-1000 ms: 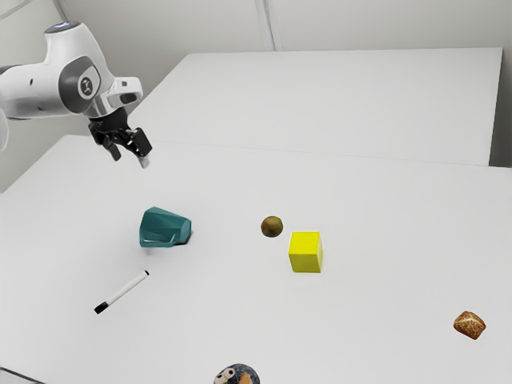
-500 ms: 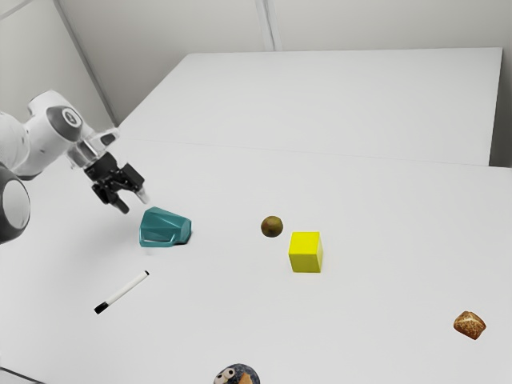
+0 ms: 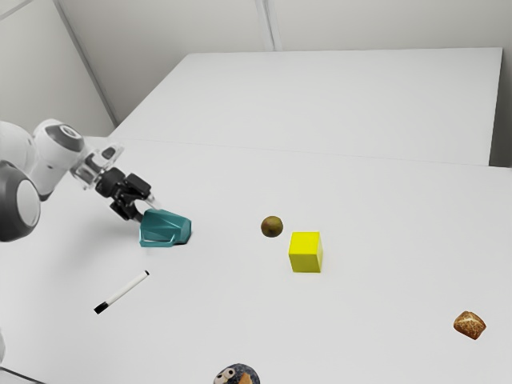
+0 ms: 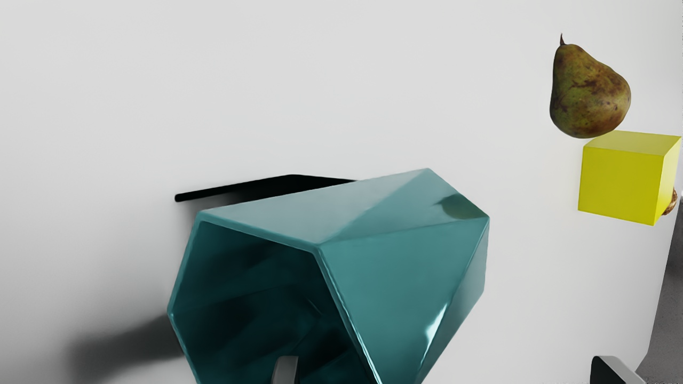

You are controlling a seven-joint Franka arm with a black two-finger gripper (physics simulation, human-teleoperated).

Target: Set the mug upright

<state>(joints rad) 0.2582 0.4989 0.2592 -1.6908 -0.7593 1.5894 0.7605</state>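
Sideways lies the mug point(image 3: 168, 229), the gripper point(image 3: 148, 211) spread wide at its mouth.

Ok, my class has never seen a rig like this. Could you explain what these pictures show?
This is a computer simulation. The machine is one robot arm ending in a black two-finger gripper. The exterior view comes from a camera beside the arm. The wrist view comes from a camera on the arm's hand, so its own fingertips appear at the edge.

On the white table lie a teal mug on its side, a marker, a pear, a yellow cube, a brown lump and a dark patterned object. Nothing is held: the fingers stand apart, one at the mug's mouth.
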